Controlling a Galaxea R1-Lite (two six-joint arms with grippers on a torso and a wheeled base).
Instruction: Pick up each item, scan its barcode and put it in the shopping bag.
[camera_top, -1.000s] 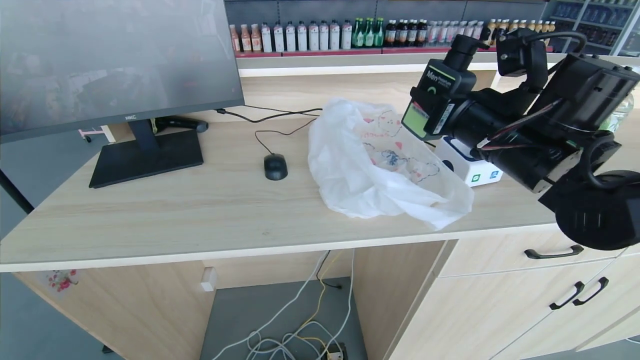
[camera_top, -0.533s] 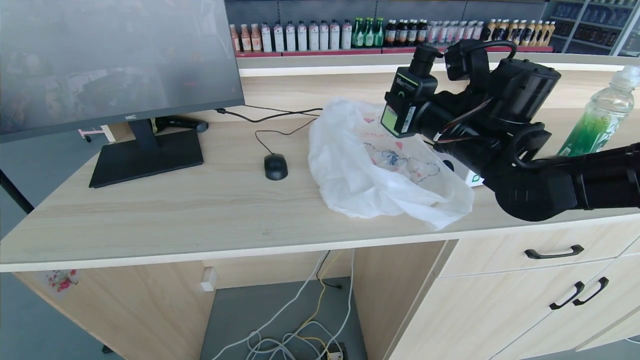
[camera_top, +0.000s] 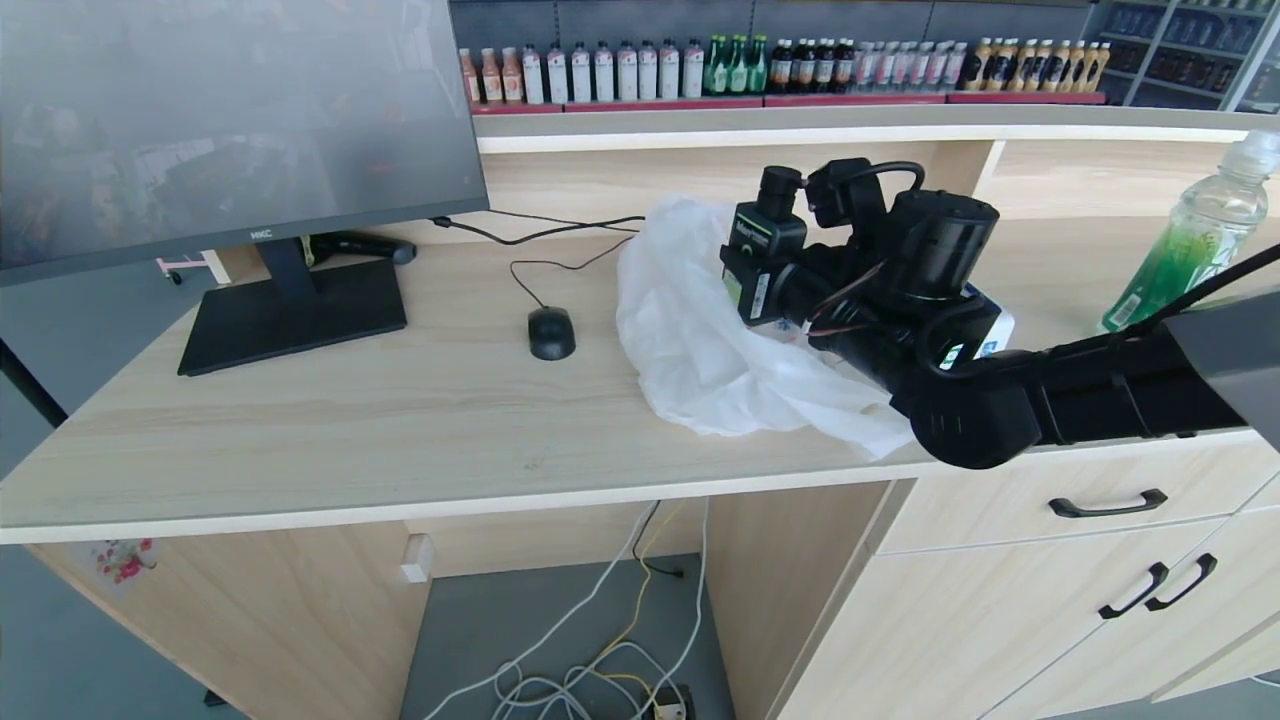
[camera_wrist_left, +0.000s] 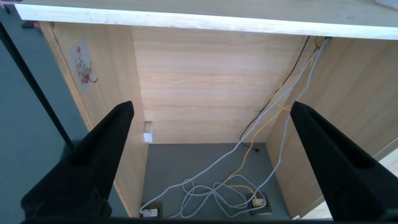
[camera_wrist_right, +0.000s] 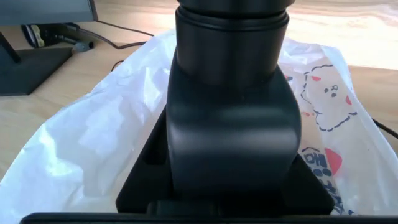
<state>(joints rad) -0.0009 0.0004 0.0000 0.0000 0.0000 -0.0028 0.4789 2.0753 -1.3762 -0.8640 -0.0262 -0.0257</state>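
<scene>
My right gripper (camera_top: 790, 290) is shut on a black bottle (camera_top: 757, 262) with a green label and a black cap. It holds the bottle tilted, low over the white shopping bag (camera_top: 700, 350) that lies crumpled on the wooden counter (camera_top: 400, 420). In the right wrist view the black bottle (camera_wrist_right: 230, 112) stands close in front, with the shopping bag (camera_wrist_right: 93, 137) and its cartoon print right behind it. My left gripper (camera_wrist_left: 211, 162) hangs open below the counter's edge, nothing between its fingers (camera_wrist_left: 93, 162).
A small white box device (camera_top: 990, 330) sits on the counter behind my right arm. A green-labelled plastic bottle (camera_top: 1180, 250) stands at the far right. A monitor (camera_top: 230, 120), a mouse (camera_top: 551, 333) and a handheld scanner (camera_top: 365, 245) occupy the counter's left half. Cables (camera_wrist_left: 230, 180) lie under the counter.
My right arm has swung left and down with the black bottle, from high at the right to low over the bag. The green-labelled bottle behind it came into view.
</scene>
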